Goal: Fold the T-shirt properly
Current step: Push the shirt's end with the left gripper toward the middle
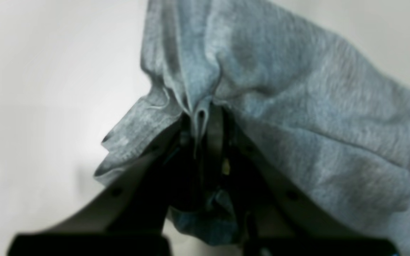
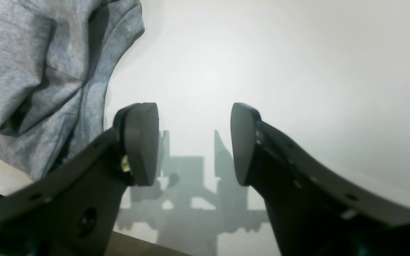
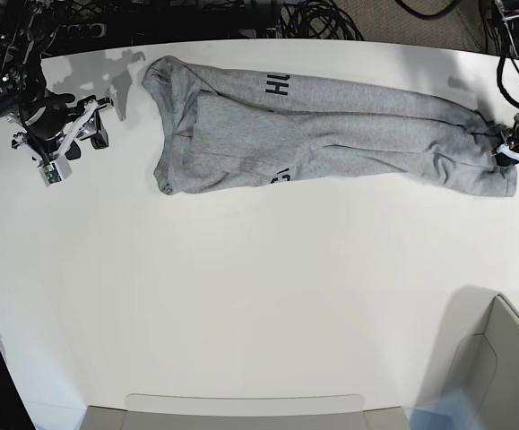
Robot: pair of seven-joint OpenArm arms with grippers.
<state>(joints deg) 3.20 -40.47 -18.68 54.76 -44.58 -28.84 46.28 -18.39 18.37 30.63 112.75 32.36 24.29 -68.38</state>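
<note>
Your left gripper pinches the end of the one T-shirt, which stretches away from it across the white table. Your right gripper hangs spread and empty just beside the shirt's other end; two grey bins sit at the near table edge.

Left jaws pinched, right jaws spread

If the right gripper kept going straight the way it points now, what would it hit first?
Most likely the bare white table. The right gripper is open with nothing between its jaws, and its shadow falls on the table just ahead. The T-shirt lies off to one side, apparently outside that line, though depth is unclear.
</note>
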